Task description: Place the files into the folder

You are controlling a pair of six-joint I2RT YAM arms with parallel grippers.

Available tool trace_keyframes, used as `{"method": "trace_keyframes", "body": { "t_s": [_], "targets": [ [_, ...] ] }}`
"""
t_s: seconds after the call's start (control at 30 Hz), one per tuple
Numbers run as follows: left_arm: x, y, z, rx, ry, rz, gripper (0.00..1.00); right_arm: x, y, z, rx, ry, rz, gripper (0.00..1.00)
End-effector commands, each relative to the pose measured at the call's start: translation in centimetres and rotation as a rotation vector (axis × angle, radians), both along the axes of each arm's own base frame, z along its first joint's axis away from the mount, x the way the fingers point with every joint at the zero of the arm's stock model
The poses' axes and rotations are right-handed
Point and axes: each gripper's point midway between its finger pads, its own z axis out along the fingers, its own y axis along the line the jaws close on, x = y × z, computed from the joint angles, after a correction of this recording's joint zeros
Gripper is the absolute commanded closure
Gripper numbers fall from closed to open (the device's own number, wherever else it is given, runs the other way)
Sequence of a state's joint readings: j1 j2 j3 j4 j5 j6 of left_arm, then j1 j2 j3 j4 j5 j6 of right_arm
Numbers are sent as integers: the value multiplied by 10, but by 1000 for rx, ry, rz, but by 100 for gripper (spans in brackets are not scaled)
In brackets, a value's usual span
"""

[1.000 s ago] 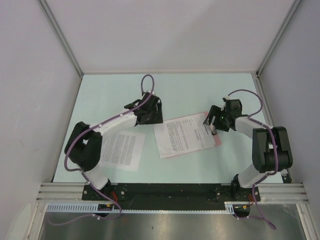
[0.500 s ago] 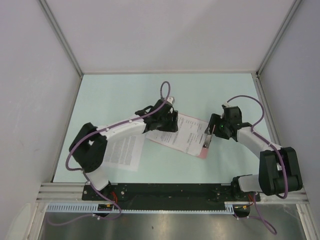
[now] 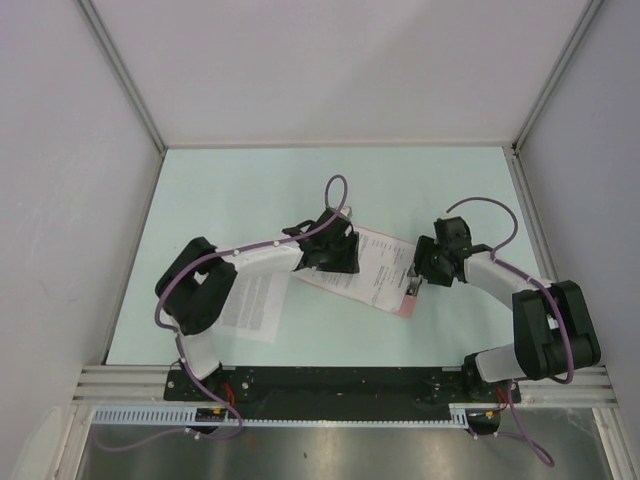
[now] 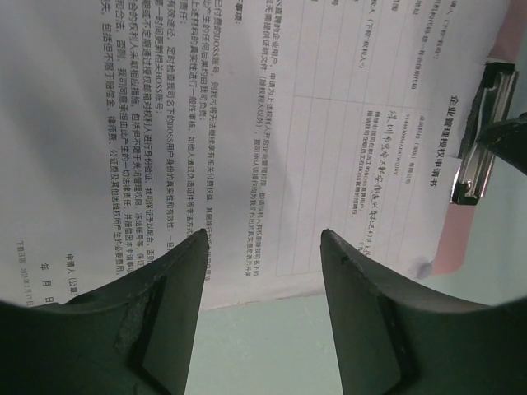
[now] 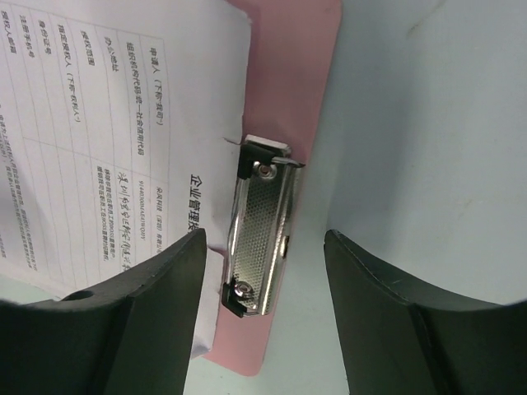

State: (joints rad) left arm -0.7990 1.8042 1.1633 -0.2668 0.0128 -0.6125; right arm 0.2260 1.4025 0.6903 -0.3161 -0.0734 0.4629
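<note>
The pink folder (image 3: 402, 307) lies slanted at mid-table with a printed white sheet (image 3: 375, 268) on it. Its metal clip (image 3: 412, 283) is at the right short edge. A second file (image 3: 250, 300) lies flat on the table at the left. My left gripper (image 3: 335, 256) is open over the left end of the sheet (image 4: 247, 123), just above the sheet's edge. My right gripper (image 3: 424, 272) is open, its jaws either side of the clip (image 5: 263, 230) on the folder (image 5: 288, 74). The sheet's (image 5: 107, 123) top edge reaches the clip.
Light green table top (image 3: 240, 190) inside grey walls with metal frame posts (image 3: 125, 75). The arms' base rail (image 3: 340, 385) runs along the near edge. Purple cables loop above both wrists.
Over the second the left arm reached right onto the sheet and the folder turned clockwise and slid left. In the last half second both arms shifted only slightly.
</note>
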Motion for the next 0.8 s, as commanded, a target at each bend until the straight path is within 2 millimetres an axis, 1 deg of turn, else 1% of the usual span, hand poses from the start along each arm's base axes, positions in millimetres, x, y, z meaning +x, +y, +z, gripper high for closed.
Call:
{"method": "trace_keyframes", "body": {
  "t_s": [0.0, 0.17, 0.23, 0.27, 0.47, 0.63, 0.77],
  "targets": [
    [-1, -3, -12, -15, 30, 31, 37, 4, 1, -2, -26, 0, -44, 36],
    [-7, -1, -27, -12, 65, 53, 37, 3, -5, -5, -73, 2, -69, 39],
    [-9, 3, -35, 0, 75, 63, 37, 3, -5, -6, -86, 0, -76, 48],
    [-10, 3, -36, 1, 78, 64, 37, 3, -5, -8, -87, 6, -76, 49],
    [-12, 4, -38, 6, 84, 68, 37, 0, 3, -11, -76, 19, -74, 50],
    [-15, 4, -41, 8, 94, 73, 38, -6, -1, -12, -112, 40, -108, 48],
    [-18, 3, -44, 8, 103, 80, 37, -10, -4, -18, -138, 63, -133, 49]
  ]
}}
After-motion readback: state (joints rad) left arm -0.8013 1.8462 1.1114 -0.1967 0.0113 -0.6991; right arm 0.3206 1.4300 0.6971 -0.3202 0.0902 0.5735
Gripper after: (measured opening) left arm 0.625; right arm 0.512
